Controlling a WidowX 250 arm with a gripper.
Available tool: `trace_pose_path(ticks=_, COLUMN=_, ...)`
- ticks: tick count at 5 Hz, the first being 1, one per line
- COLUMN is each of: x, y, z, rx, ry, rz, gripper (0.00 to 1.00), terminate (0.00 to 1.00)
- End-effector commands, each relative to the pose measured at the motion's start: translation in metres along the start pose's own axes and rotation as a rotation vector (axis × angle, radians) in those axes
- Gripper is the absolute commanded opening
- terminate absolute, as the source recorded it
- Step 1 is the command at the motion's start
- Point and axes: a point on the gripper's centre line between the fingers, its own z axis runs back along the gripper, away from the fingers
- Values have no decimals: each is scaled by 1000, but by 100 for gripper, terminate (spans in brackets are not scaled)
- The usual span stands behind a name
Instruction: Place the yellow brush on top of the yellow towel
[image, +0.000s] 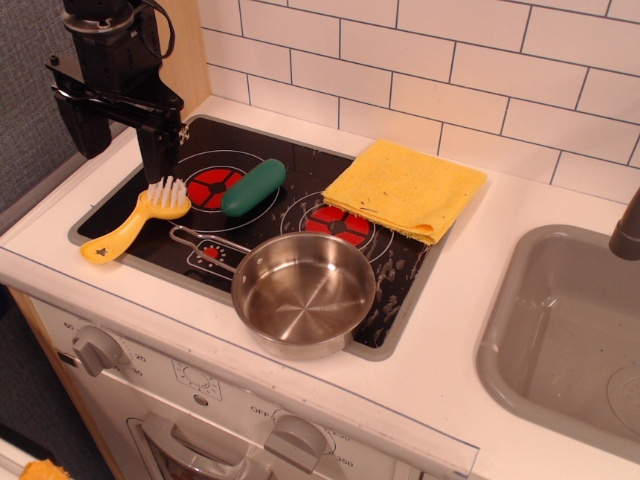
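The yellow brush (135, 221) lies on the left side of the black stovetop (400, 280), white bristles up and toward the back, handle pointing to the front left. The yellow towel (405, 187) lies folded at the stovetop's back right corner, partly over the right burner. My gripper (122, 140) hangs above the back left of the stove, just behind the brush's bristle head. Its two dark fingers (158, 150) stand apart and hold nothing.
A green pickle-shaped object (254, 187) lies between the burners. A steel pan (303, 293) sits at the front of the stove, handle pointing left toward the brush. A grey sink (570, 340) is at the right. A tiled wall stands behind.
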Motion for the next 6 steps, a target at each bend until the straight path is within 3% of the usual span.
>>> trace_pose_path(ticks=1, x=0, y=0, z=0, rx=0, ry=0, rz=0, gripper=100, terminate=0)
trace_pose_path(ticks=2, x=-12, y=27, z=-8, rx=11, ry=-6, rz=6, gripper=100, terminate=0)
trace_pose_path(ticks=4, x=11, y=41, z=-27, rx=-21, ry=-85, rz=-69, gripper=100, terminate=0)
trace_pose_path(ticks=6, x=23, y=1, z=-42, rx=-106, ry=-72, rz=-176, gripper=100, terminate=0)
